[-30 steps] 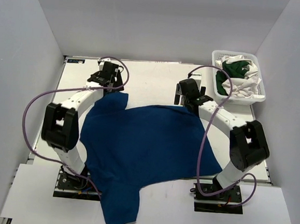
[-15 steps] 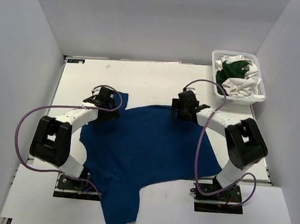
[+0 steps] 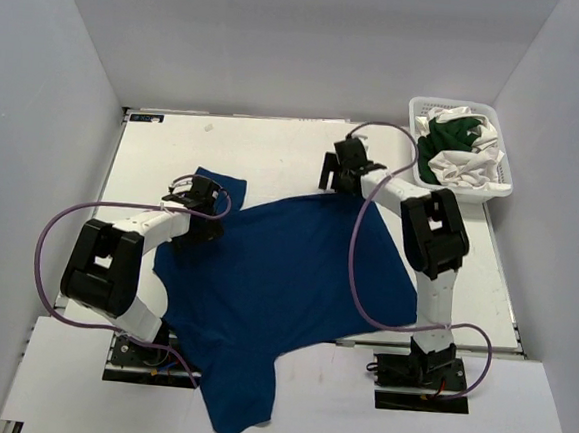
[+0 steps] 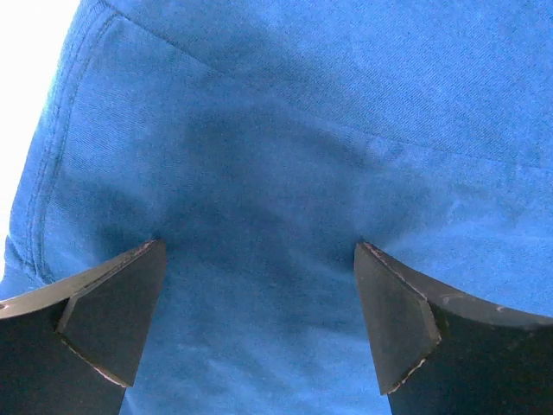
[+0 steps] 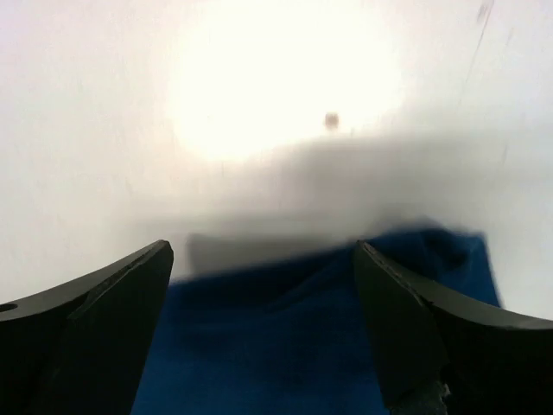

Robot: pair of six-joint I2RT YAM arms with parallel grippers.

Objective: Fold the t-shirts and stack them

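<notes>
A royal blue t-shirt [image 3: 285,276] lies spread over the white table [image 3: 275,145], and its near sleeve hangs over the near edge. My left gripper [image 3: 198,212] hovers open low over its far left sleeve. In the left wrist view blue cloth [image 4: 285,130] fills the gap between the fingers of the left gripper [image 4: 257,245]. My right gripper [image 3: 337,172] stands open at the shirt's far edge. In the right wrist view the right gripper [image 5: 262,245] has the blue hem [image 5: 285,346] below it and bare table [image 5: 259,86] beyond. A dark green tee [image 3: 446,134] and white tees [image 3: 466,170] lie bunched in the basket.
A white mesh basket [image 3: 504,186] stands at the far right corner of the table. White walls close in the back and both sides. Purple cables loop off both arms.
The left gripper has drawn back from the far table to above the sleeve. The right gripper has swung left and away to the shirt's far edge, its arm stretched out. Both stayed open.
</notes>
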